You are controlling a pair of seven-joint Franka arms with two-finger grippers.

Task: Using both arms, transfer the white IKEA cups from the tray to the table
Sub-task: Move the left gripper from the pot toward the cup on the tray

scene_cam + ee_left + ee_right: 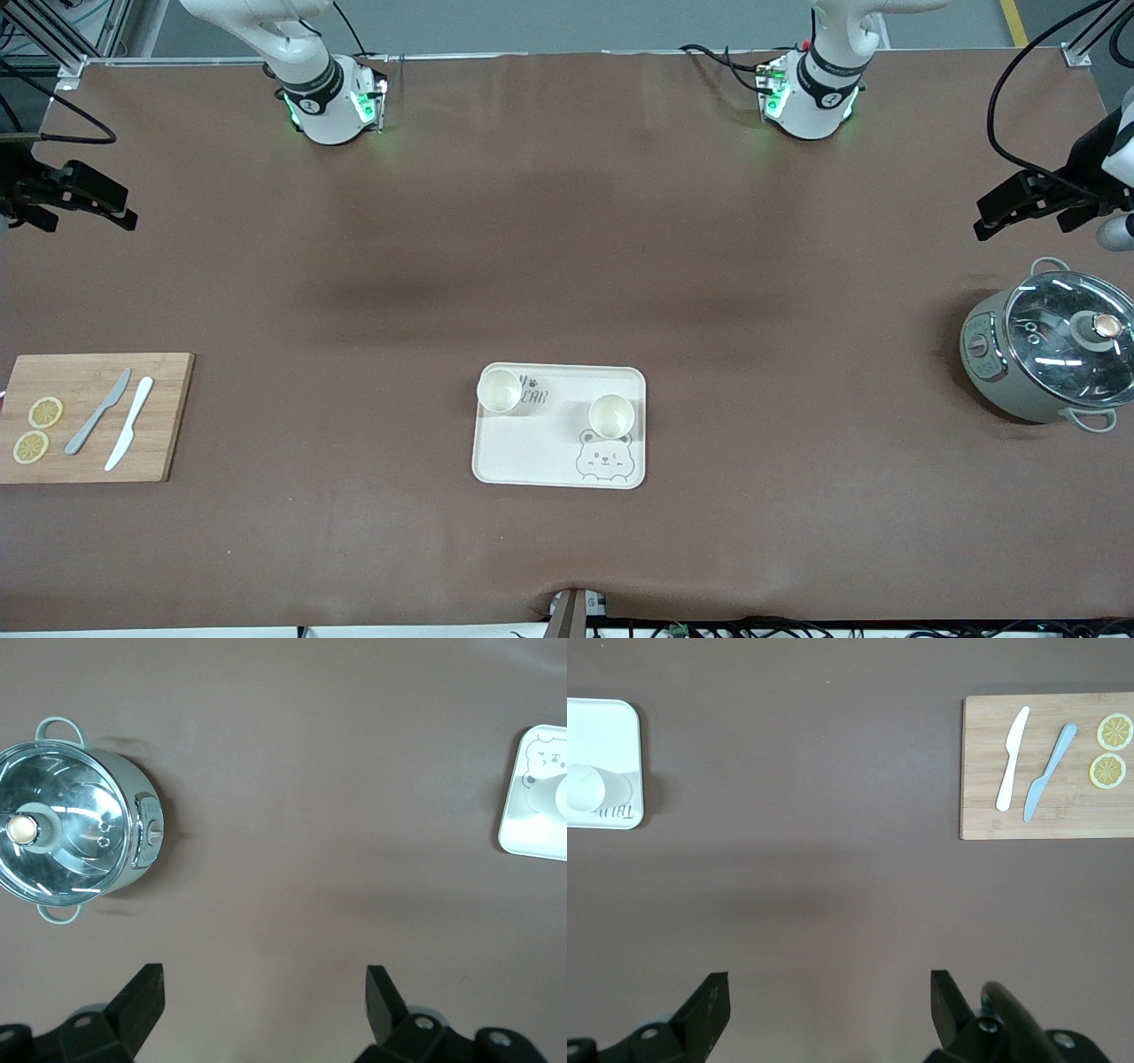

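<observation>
Nothing of the job is done yet, as we read it: both cups sit upright on the tray (523, 461), which lies on the table (567, 266) toward the front camera, about midway between the two ends. The cup (611, 416) just above the bear drawing is the nearer one; the second cup (499, 391) stands a little farther off, in the tray's corner toward the right arm's end, partly over the lettering. Both still have to be lifted off and set on the bare brown sheet, one per arm by the task's wording.

Farther up, at the table's ends, neither arm has reached in. The left gripper (1010, 208) hangs over the edge at its end, above the table near a lidded pot (1050, 353); its fingers (142, 997) stand wide apart and hold nothing. The right gripper (89, 199) hangs at the other end, with a cutting board (89, 416) carrying two knives and lemon slices nearer the camera; its fingers (709, 1001) are likewise spread and empty. Both are well apart from the tray.
</observation>
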